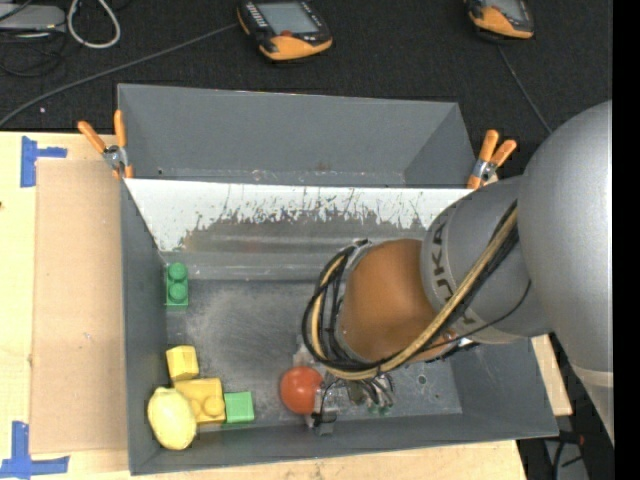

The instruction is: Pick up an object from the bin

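The arm (480,268) comes into the bin (290,148) from the right of the frame, and its gripper (345,403) sits down near the bottom wall, a bit right of centre. A ball (298,389) lies just left of the gripper. Over in the bottom left corner there's a little cluster: a toy lemon (172,420) in the corner itself, a brick (207,400) touching its right side, a cube (238,407) right of that, and a block (182,361) just above. One lone brick (176,286) sits higher up by the left wall, well apart.

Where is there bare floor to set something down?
Bare floor lies in the middle, between the green block, the yellow blocks and the red ball. The lower-left corner is crowded; the tool sits beside the ball.
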`<state>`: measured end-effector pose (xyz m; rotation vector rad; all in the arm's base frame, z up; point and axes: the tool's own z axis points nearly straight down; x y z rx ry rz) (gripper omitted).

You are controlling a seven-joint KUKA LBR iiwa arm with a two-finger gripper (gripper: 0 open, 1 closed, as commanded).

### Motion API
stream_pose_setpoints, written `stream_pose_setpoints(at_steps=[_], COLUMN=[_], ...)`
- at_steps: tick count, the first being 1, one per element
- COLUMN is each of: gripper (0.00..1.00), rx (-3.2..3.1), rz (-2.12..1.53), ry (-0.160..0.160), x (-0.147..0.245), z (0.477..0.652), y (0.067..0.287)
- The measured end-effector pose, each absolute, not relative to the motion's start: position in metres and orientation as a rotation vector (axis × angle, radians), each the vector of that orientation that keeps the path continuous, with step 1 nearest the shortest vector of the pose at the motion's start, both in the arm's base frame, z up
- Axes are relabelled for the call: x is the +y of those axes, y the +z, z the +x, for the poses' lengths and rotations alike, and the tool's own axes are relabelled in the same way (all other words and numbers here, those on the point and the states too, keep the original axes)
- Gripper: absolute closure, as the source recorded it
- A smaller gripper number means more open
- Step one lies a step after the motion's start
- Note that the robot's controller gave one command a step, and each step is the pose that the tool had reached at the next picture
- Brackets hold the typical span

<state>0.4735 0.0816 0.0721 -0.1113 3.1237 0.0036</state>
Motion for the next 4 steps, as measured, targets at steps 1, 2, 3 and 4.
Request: stream_pose_setpoints(at_steps=[1,2,3,4], gripper=[1.0,1.0,1.0,1.0], rx=[3.124,3.124,3.124,3.125], rz=[-0.108,-0.106,-0.104,-0.103], ry=[0.004,0.004,0.005,0.005], x=[0.0815,0.0813,0.0813,0.0813], z=[0.4734,0.4734,0.4734,0.4734], y=[0.0719,0.0719,0.0718,0.0718])
